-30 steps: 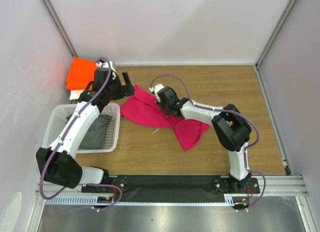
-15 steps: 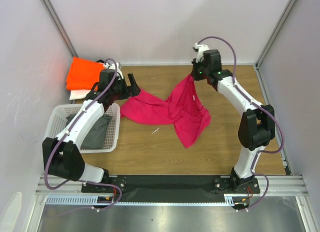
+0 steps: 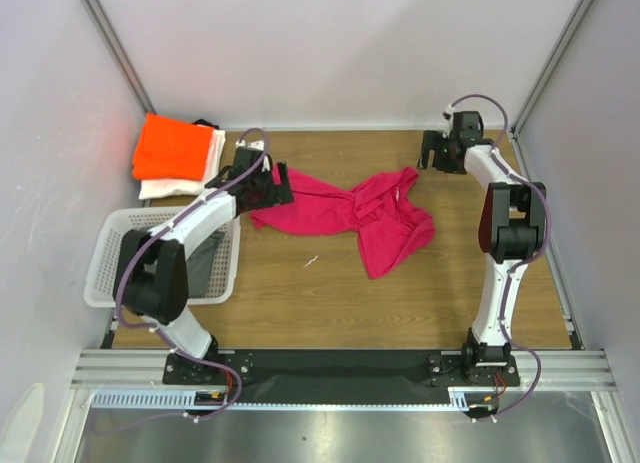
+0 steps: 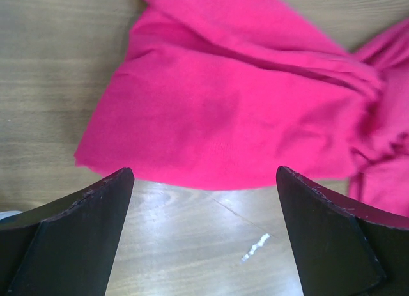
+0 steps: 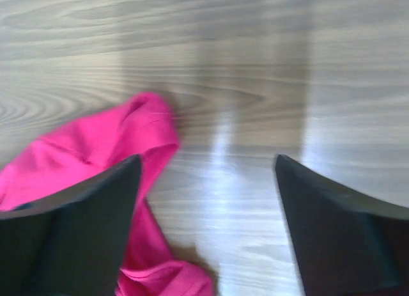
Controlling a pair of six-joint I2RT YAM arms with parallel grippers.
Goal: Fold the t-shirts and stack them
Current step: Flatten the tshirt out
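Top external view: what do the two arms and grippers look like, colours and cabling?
The left arm and right arm have white link shells and black joints. A purple cable loops along each. The left gripper and right gripper are black, with broad wedge-shaped fingers.

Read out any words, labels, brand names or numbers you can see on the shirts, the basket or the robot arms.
No readable text in any view.
The pink t-shirt, orange t-shirt and white t-shirt are plain, with no print.
The basket, left arm and right arm show no legible marking.
Anything on the small parts along the base rail is too small to read.
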